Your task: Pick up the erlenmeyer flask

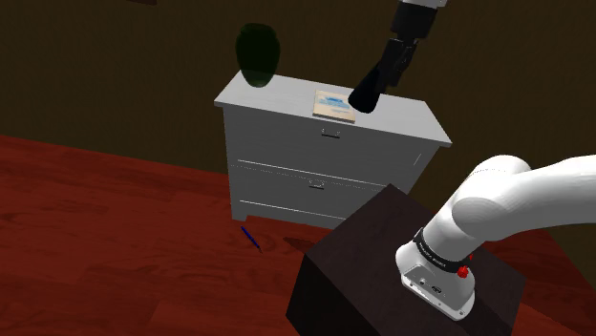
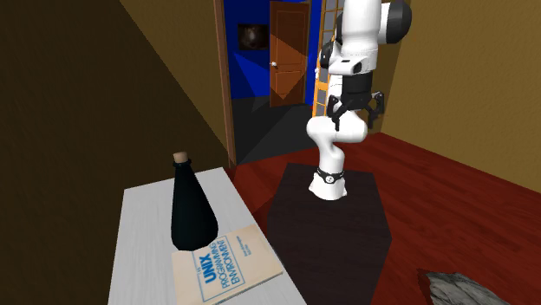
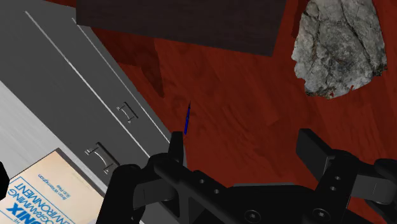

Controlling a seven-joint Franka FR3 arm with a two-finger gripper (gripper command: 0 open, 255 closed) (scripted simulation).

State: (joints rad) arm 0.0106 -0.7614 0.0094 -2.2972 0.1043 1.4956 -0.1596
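On the white dresser [image 1: 287, 95], beside the book, we find the erlenmeyer flask [image 1: 258, 52] standing upright: a dark, cone-shaped vessel. In the shoulder view it sits at about three o'clock from the book [image 1: 335, 105], close beside it. From the second exterior view we see the flask [image 2: 191, 204] black, with a pale stopper in its neck, and the book [image 2: 225, 264] lying flat at its five o'clock, blue lettering on a light cover. Nothing touches the flask.

We see the black gripper [image 1: 366, 95] hanging in the air above and to the right of the book in the shoulder view, well apart from the flask. Through the wrist view its two fingers [image 3: 312, 145] stand wide apart with nothing between them, over the red wooden floor [image 3: 242, 83] in front of the dresser's drawers [image 3: 63, 83]. Beyond the fingers lies a thin blue pen [image 3: 187, 119], and farther off a grey rock [image 3: 340, 44] beside the dark stand [image 3: 184, 22]
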